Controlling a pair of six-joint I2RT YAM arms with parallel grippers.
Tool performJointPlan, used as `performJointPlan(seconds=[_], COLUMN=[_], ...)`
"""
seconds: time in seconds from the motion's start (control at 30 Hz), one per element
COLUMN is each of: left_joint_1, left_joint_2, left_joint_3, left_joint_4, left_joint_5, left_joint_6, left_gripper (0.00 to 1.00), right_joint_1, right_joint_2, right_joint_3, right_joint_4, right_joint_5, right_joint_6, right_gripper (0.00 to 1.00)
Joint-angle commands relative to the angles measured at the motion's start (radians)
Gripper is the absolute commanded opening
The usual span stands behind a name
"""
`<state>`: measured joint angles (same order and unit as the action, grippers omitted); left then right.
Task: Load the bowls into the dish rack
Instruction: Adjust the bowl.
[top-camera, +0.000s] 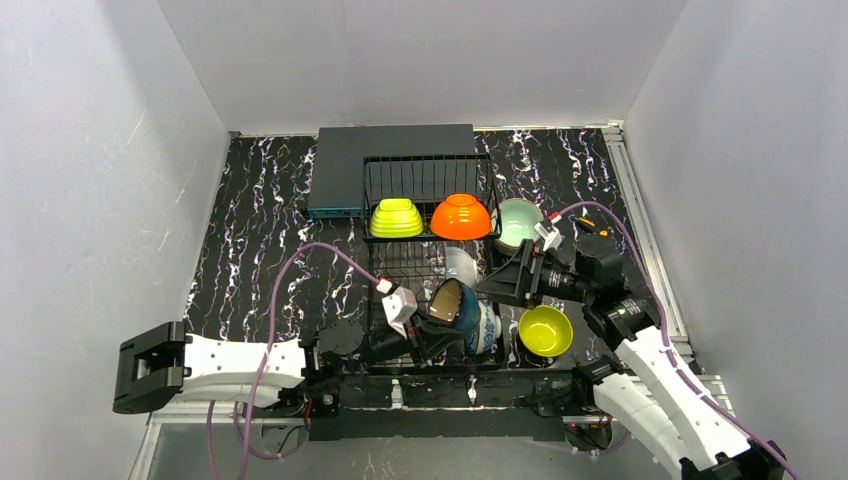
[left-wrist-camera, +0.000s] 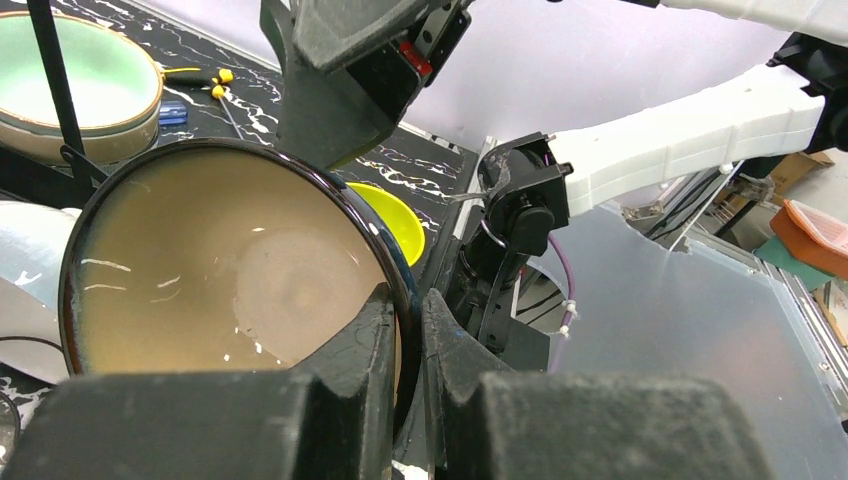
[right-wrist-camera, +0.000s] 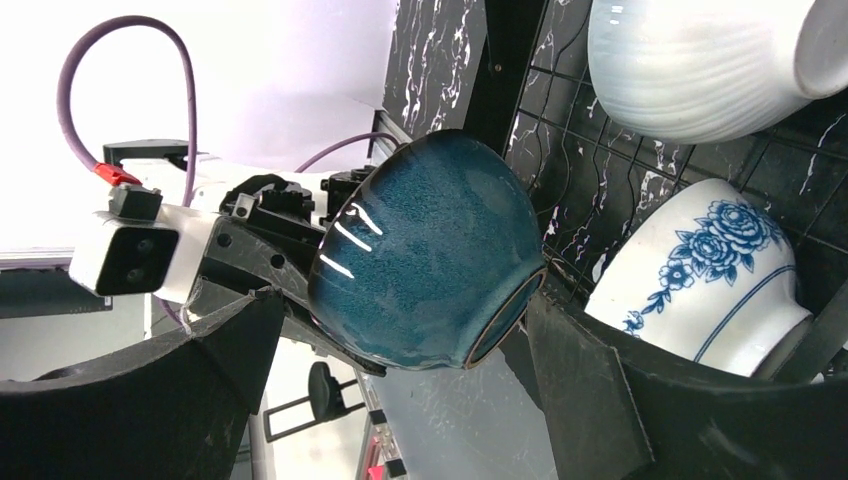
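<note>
The black wire dish rack (top-camera: 405, 262) stands mid-table. A lime green bowl (top-camera: 396, 217) and an orange bowl (top-camera: 461, 216) sit on its raised back tier. A white bowl (top-camera: 460, 264) and a blue-white patterned bowl (top-camera: 484, 326) lie in its lower part. My left gripper (top-camera: 428, 320) is shut on the rim of a teal bowl with a beige inside (left-wrist-camera: 230, 270), holding it tilted over the rack's front. My right gripper (right-wrist-camera: 400, 330) is open, its fingers on either side of the teal bowl (right-wrist-camera: 430, 265) without touching it. A mint bowl (top-camera: 520, 222) and a yellow bowl (top-camera: 545, 330) stand on the table right of the rack.
A flat dark grey box (top-camera: 390, 160) lies behind the rack. A small yellow-handled tool (top-camera: 592, 228) lies near the mint bowl. White walls close in the table on three sides. A metal rail (top-camera: 640, 230) runs along the right edge.
</note>
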<state>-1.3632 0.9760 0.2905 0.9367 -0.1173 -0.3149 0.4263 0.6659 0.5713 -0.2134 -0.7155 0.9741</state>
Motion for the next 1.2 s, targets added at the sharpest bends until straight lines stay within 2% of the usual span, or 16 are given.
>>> performJointPlan(seconds=[0.0,0.77,1.17], left_joint_1=[0.002,0.001,-0.001], left_joint_2=[-0.009,0.048,0.013], left_joint_3=[0.076,0.174,0.18], left_joint_4=[0.126,-0.002,-0.002], left_joint_5=[0.018,0.075,0.075], left_joint_6=[0.052,0.138,0.189], left_gripper=[0.0,0.0,0.0], right_joint_1=[0.025,0.272,0.324], right_joint_2=[0.008,0.122,0.142], right_joint_3=[-0.014,-0.035,-0.061], right_joint_4=[0.015,0.206,0.338], right_joint_5=[-0.014,0.104,0.161], right_joint_6=[0.007,0.096,0.157], right_gripper=[0.99,0.99,0.99])
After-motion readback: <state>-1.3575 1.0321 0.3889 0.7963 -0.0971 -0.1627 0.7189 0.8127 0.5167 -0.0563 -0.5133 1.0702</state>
